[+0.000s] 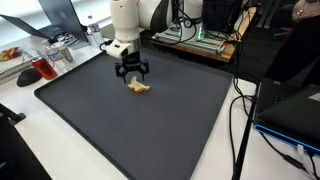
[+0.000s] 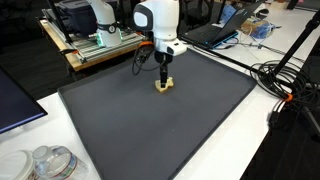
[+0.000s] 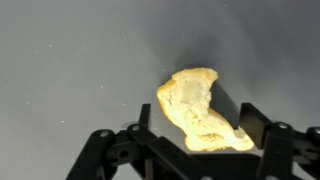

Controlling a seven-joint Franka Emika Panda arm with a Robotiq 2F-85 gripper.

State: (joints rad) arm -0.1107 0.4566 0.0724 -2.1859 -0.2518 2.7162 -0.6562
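Observation:
A pale yellow, lumpy piece of food, like a torn bit of bread (image 3: 200, 110), lies on the dark grey mat (image 1: 150, 130). It shows in both exterior views (image 1: 138, 87) (image 2: 165, 87). My gripper (image 3: 198, 112) hangs straight down over it, just above the mat (image 2: 150, 130). The black fingers (image 3: 250, 120) stand apart on either side of the piece. The left one is clear of it and the right one is close to its tip. The piece rests on the mat, not lifted. In the exterior views the gripper (image 1: 132, 73) (image 2: 165, 78) sits right over the piece.
A laptop (image 1: 290, 110) and cables (image 1: 240, 120) lie beside the mat. Red items (image 1: 30, 72) sit on the white table past another edge. Clear plastic containers (image 2: 50, 163) stand at a near corner, cables (image 2: 285, 80) at a side, and a wooden bench with electronics (image 2: 100, 40) behind.

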